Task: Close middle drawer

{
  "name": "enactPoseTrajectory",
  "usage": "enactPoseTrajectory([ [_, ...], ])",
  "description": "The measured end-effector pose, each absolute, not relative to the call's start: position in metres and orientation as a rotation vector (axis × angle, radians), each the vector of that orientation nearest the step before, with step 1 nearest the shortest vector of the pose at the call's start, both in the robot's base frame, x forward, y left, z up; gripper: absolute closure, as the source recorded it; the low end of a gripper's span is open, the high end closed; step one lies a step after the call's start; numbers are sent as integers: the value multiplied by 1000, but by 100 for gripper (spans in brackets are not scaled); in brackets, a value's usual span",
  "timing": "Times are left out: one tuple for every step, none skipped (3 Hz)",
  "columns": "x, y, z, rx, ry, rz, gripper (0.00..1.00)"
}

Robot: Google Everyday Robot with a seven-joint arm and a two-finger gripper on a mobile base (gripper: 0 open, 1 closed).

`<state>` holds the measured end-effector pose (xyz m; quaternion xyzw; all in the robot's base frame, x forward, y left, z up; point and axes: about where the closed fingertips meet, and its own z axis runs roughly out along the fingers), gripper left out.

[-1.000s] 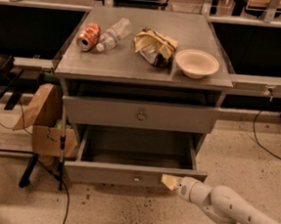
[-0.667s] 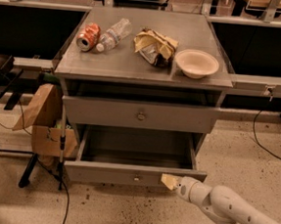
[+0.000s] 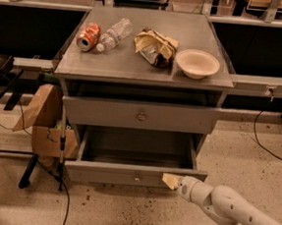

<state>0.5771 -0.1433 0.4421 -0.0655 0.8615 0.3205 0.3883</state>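
Hardly budged since a second ago: same reach from the lower right, with the gripper (image 3: 170, 180) at the same spot on the front panel of the middle drawer (image 3: 137, 157), and the drawer box pulled out just as far as before. Meets the low grey panel near its right end, right of the small round knob (image 3: 136, 177), yellowish tip apparently touching. Impossible to tell whether spread or closed. Comes in on a pale, rounded arm (image 3: 233, 214), low over the speckled floor (image 3: 122, 214).

Stands well out of the grey cabinet (image 3: 216, 99), showing a plain grey bottom inside. Sits directly beneath the taller-fronted drawer (image 3: 106, 112) with the larger knob.

On the tabletop (image 3: 135, 67), left to right: a red can (image 3: 88, 36) on its side, a clear plastic bottle (image 3: 114, 33) lying just beside it, a crumpled snack bag (image 3: 155, 46), and a pale bowl (image 3: 197, 63) upright near the right edge.

Left of the cabinet, near the open drawer's corner: a brown cardboard box (image 3: 44, 121).
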Motion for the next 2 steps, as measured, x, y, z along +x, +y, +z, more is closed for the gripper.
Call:
enactPoseTrajectory([
  [577,-143,442,-167,2191,815,100],
  [579,-141,437,-159,2165,790,100],
])
